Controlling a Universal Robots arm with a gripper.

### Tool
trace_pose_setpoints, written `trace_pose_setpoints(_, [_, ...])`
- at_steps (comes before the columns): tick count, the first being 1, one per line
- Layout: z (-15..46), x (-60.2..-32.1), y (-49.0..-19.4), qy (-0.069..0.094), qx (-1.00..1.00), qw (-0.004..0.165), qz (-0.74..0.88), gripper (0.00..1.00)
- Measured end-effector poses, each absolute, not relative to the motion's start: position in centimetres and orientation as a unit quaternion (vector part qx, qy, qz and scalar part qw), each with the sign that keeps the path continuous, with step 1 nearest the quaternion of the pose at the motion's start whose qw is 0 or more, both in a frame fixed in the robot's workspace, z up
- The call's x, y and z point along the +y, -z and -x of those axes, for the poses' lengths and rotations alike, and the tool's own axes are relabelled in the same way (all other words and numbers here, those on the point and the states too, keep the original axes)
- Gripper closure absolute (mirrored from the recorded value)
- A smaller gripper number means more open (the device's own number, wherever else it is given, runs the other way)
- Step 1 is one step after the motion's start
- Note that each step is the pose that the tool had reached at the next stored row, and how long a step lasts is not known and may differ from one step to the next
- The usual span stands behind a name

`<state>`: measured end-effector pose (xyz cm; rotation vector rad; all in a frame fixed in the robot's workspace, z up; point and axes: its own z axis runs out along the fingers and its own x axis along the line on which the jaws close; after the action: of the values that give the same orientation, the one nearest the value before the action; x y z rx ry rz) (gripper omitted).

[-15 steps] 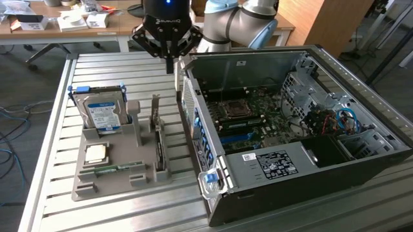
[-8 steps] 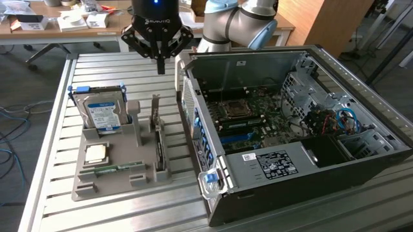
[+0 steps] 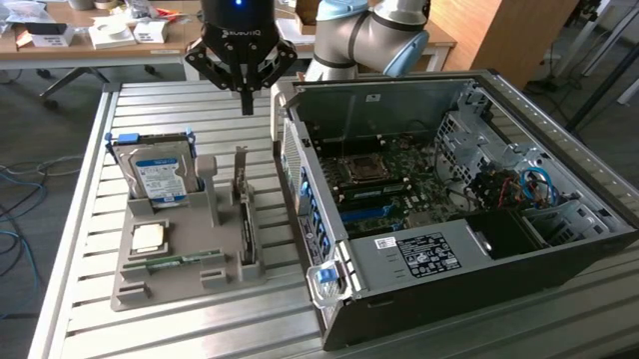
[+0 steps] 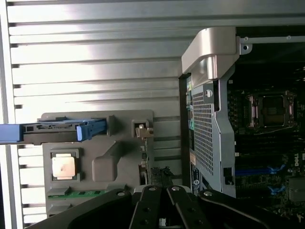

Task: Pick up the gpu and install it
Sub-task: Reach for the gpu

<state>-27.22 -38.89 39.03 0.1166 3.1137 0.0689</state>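
The claw (image 3: 247, 101) is seen shut and empty above the table (image 3: 160, 105), just past the far end of the gray holder (image 3: 150, 288). The gpu (image 3: 244, 217) is stood on edge in that holder's slot on the side facing the computer case (image 3: 450, 224), below the claw and untouched.

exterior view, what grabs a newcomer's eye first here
The open computer case with its bare motherboard dominates the exterior view's right. On its left a grey holder carries an upright hard drive and the gpu on edge, the shut pincer hanging above, near the gpu.
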Motion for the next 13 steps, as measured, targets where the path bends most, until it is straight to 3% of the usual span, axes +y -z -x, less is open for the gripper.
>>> trace_pose_setpoints(13, [27.8,-38.9,-39.02,-0.022,0.999,0.012,-0.037,0.89])
